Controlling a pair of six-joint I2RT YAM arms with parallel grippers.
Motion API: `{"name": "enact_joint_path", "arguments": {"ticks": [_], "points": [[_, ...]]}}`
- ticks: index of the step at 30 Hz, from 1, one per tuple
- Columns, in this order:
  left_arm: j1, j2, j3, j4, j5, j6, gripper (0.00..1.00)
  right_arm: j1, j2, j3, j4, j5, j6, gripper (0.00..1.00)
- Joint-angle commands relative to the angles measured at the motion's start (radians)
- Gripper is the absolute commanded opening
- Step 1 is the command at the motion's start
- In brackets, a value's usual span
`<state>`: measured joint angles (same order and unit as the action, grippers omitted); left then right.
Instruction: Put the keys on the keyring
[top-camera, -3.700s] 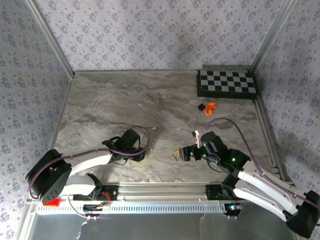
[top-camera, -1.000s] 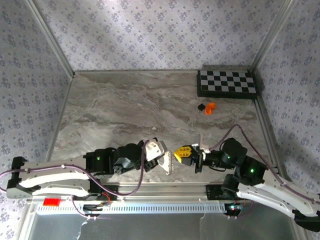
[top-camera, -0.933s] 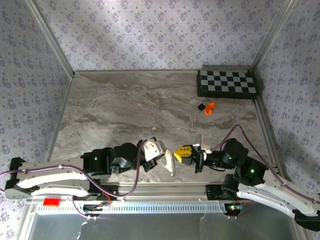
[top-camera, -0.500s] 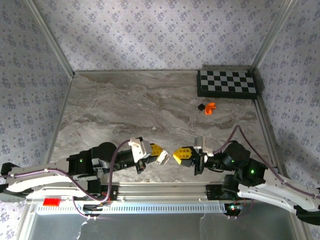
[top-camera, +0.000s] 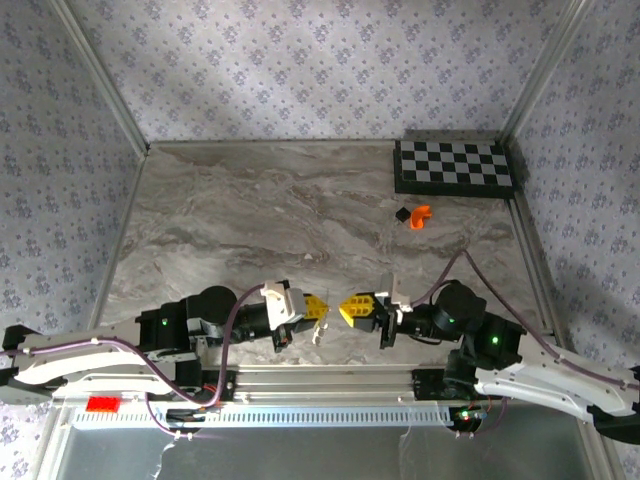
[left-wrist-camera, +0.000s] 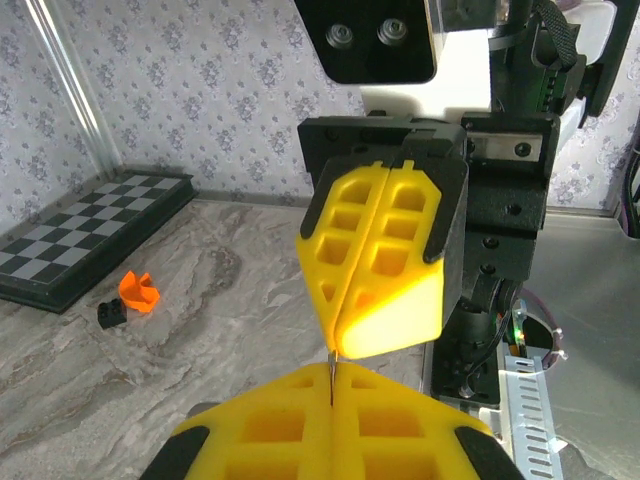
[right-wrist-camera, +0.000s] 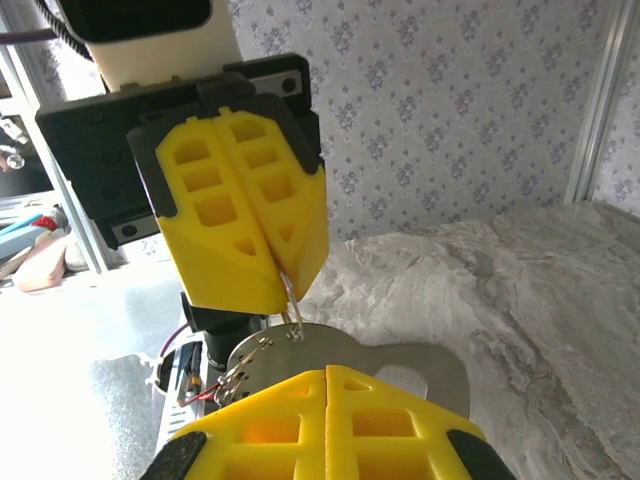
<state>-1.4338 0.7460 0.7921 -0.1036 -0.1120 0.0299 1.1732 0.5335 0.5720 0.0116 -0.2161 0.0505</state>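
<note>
Moved: both arms have swung in from well apart on the table (top-camera: 250, 210). In the last half second the gap between their tips has closed to almost nothing, at lower centre of the top view.
Left gripper (top-camera: 318, 306): yellow pads pressed together, and they seem to pinch the ring by its thin wire. It points right, tip to tip with its partner.
Right gripper (top-camera: 350, 308): pads together, with nothing seen between them. It points left.
Key (right-wrist-camera: 390, 362): silvery flat plate at lower centre of the right wrist view. It hangs from the far gripper, behind the near pads.
Ring (right-wrist-camera: 292, 300): thin wire loop coming down from the far pads at centre frame and meeting the key near its hole. I cannot tell whether it is threaded yet.
Cluster (right-wrist-camera: 243, 368): small silvery bits at lower left of the key, probably the ring's chain.
Handling: both parts look light, stiff and slick, and the wire is springy. The key should swing easily if pushed off-axis.
Hold: the key is best taken by the head with the hole left free, the ring on the side away from its split end.
Risk: a sideways push could slip the wire out of the pads or twist the key.
Rest: orange piece (top-camera: 420, 214) and checkerboard (top-camera: 455, 168) lie at upper right of the top view, well apart from the work.
</note>
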Motion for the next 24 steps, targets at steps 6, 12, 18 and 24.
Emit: {"name": "enact_joint_path", "arguments": {"ticks": [6,12,18,24], "points": [[-0.006,-0.016,0.004,0.104,0.045,0.001,0.00,0.054,0.014,-0.016,0.063,-0.048,-0.046,0.15],[-0.005,-0.014,-0.004,0.134,0.077,-0.007,0.00,0.071,-0.007,-0.043,0.126,-0.025,-0.045,0.19],[-0.005,-0.018,-0.019,0.165,0.118,-0.019,0.00,0.075,-0.037,-0.089,0.233,0.000,-0.018,0.19],[-0.005,-0.013,-0.027,0.178,0.131,-0.024,0.00,0.075,-0.041,-0.109,0.296,-0.003,0.004,0.19]]}}
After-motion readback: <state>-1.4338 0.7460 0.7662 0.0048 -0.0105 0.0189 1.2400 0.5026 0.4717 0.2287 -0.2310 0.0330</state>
